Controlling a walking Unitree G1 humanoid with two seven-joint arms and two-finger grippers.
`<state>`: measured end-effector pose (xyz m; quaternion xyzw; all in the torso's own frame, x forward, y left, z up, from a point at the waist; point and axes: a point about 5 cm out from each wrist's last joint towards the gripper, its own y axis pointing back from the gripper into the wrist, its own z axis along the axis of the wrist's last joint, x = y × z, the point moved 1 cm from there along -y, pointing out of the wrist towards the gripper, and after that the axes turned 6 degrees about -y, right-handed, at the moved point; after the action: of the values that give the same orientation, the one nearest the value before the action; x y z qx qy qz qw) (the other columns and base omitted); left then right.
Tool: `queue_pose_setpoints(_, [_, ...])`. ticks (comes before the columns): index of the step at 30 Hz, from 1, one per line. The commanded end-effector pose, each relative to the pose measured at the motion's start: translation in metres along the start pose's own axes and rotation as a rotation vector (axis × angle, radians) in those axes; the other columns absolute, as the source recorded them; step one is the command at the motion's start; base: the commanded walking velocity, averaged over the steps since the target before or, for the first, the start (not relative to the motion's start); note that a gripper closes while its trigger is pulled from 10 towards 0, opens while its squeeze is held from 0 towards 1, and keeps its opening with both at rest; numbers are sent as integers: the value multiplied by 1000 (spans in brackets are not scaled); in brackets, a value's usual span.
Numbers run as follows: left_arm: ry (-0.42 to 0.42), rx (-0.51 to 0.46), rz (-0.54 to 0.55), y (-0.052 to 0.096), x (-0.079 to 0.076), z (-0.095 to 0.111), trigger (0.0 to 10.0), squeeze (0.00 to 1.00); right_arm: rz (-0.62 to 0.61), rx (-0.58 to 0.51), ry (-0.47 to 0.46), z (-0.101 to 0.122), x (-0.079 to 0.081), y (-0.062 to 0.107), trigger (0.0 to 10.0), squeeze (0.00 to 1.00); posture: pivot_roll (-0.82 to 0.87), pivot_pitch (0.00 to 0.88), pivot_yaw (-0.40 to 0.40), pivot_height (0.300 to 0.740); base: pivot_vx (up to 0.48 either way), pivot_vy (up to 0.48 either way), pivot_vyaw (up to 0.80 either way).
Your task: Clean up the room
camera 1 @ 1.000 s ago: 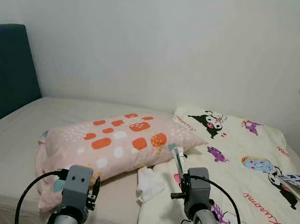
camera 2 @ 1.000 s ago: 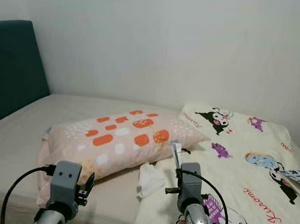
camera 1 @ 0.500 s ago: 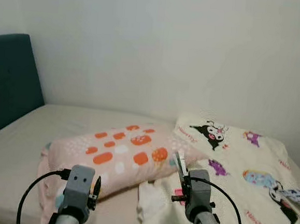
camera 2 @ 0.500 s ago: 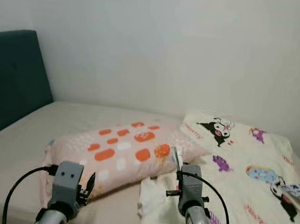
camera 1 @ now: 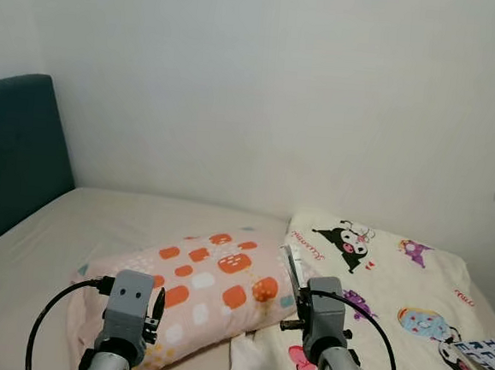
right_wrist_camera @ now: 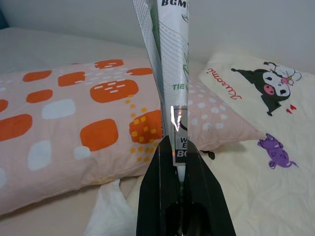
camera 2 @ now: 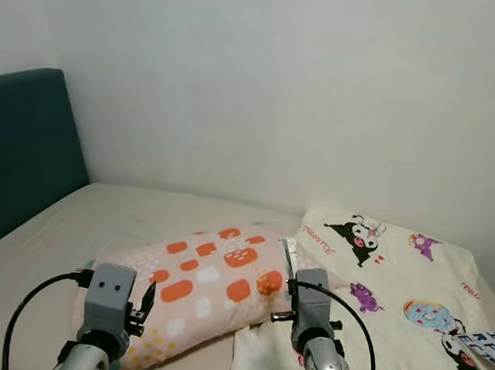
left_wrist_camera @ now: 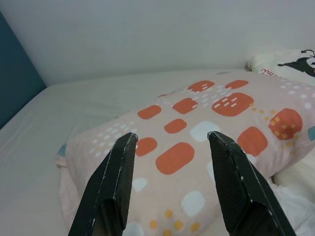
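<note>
We note bare bed sheet [camera 1: 99, 216] between headboard [camera 1: 14, 158] and pillow [camera 1: 196, 297]. Our right gripper [right_wrist_camera: 179, 164], above the pillow/blanket [camera 1: 395, 274] edge, is clamped on a flat wrapper [right_wrist_camera: 170, 59] (white, green print). Left gripper [left_wrist_camera: 172, 147] over pillow, fingers apart, nothing between.

My two head cams sit up high, looking forward and down over the bed [camera 1: 37, 246] toward the wall, both arms poking up at the bottom. Each wrist cam looks low along its own fingers, close to the pink pillow [left_wrist_camera: 197, 128]. All four share that pillow; both eyes and the right wrist also catch the cartoon blanket [right_wrist_camera: 275, 128]
</note>
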<state>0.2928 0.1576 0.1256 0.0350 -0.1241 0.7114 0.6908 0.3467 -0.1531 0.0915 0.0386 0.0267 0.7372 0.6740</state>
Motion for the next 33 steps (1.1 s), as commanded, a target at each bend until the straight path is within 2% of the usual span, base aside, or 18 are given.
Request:
queue_pose_setpoints(1, [-6, 22, 4, 2, 2, -6, 10000, 0, -2, 28, 2, -6, 1, 2, 10000, 0, -36, 50, -42, 740, 0, 0, 0])
queue_pose_setpoints(11, [-4, 27, 0, 3, 0, -8, 10000, 0, -23, 45, 3, -9, -1, 2, 10000, 0, -36, 38, -38, 740, 0, 0, 0])
queue_pose_setpoints(14, [-1, 96, 24, 6, 1, -21, 10000, 0, -38, 108, 46, -22, -3, 4, 10000, 0, -34, 33, -39, 740, 0, 0, 0])
queue_pose_setpoints(17, [0, 110, 33, 6, 1, -24, 10000, 0, -39, 115, 51, -24, -3, 4, 10000, 0, -34, 33, -39, 740, 0, 0, 0])
queue_pose_setpoints(20, [-18, 186, 31, 14, 1, -43, 10000, 0, -15, 189, 104, -44, 1, 11, 10000, 0, -34, 19, -39, 740, 0, 0, 0])
queue_pose_setpoints(23, [-43, 215, 12, 20, 0, -52, 10000, 0, -16, 206, 135, -51, 1, 15, 10000, 0, -34, 15, -40, 740, 0, 0, 0])
queue_pose_setpoints(25, [-61, 241, -14, 26, -3, -62, 10000, 0, -36, 217, 107, -57, -3, 19, 10000, 0, -33, 12, -40, 740, 0, 0, 0])
queue_pose_setpoints(28, [-83, 266, -29, 34, -5, -72, 10000, 0, -68, 249, 114, -66, -8, 24, 10000, 0, -35, 9, -39, 740, 0, 0, 0])
queue_pose_setpoints(33, [-71, 292, -17, 41, -5, -80, 10000, 0, -49, 261, 114, -73, -8, 28, 10000, 0, -37, 7, -42, 740, 0, 0, 0])
